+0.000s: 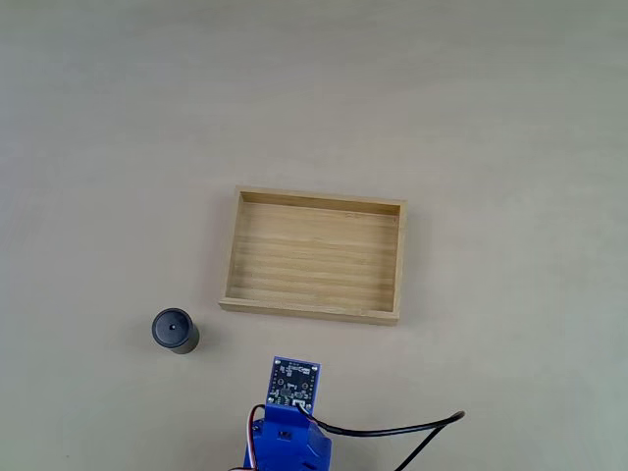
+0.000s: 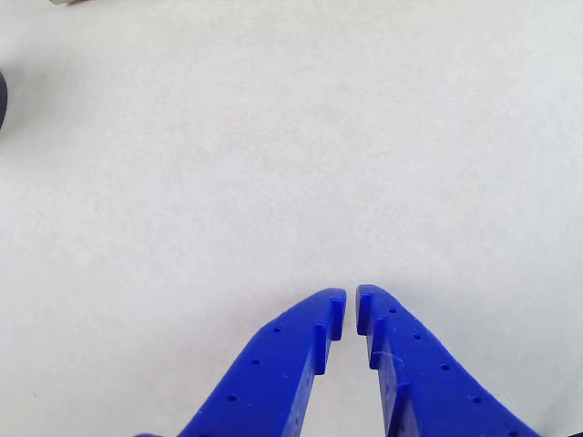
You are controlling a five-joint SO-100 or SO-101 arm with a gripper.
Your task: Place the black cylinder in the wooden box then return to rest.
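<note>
Black cylinder (image 1: pixel 176 331) stands upright on the table, off the wooden box's (image 1: pixel 234 257) near left corner in the fixed view, apart from it. Box holds nothing. Claw (image 2: pixel 351 308) in the other view: blue tips almost together, only a thin slit between, nothing gripped, bare table below. Judgement: nothing done yet; pick-up, placing and return to rest all remain.

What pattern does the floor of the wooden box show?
Lengthwise plank stripes in light bamboo tones on the shallow rectangular wooden box, clearest in the fixed view.
</note>
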